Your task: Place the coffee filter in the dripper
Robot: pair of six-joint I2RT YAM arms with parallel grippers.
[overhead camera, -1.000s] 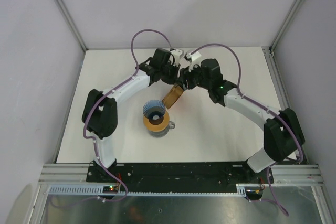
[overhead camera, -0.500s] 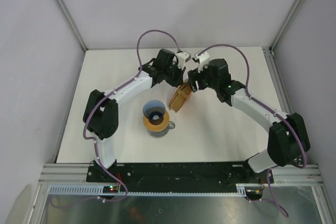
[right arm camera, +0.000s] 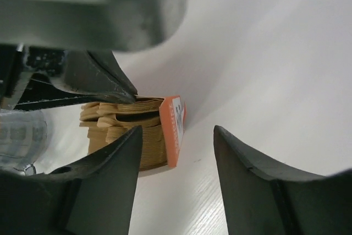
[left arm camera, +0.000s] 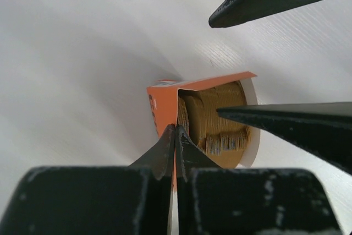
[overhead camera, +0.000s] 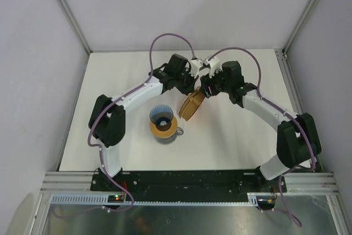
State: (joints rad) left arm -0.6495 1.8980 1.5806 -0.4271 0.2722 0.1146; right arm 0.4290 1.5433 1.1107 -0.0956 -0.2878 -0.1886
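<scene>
The blue dripper [overhead camera: 162,114] sits on a tan ring atop the glass carafe [overhead camera: 166,134], left of the grippers. An orange packet [overhead camera: 192,104] of stacked tan papers [left arm camera: 217,116] is held tilted above the table. My left gripper [left arm camera: 175,134] is shut on the packet's orange side wall [left arm camera: 164,103]; from above it [overhead camera: 192,82] is at the packet's far end. My right gripper [right arm camera: 177,131] is open at the packet's mouth, one finger [right arm camera: 118,155] against the stack, the other over bare table. No single coffee filter shows apart from the stack.
White table [overhead camera: 236,130] with grey walls on three sides and metal corner posts. The carafe with the dripper stands close to the left of the packet. Both arms arch in from the near edge and meet at the middle back.
Both grippers and the packet have shifted to the right. The packet has turned from slanted to more upright. The left gripper stays shut on it; the right jaws stay open.
</scene>
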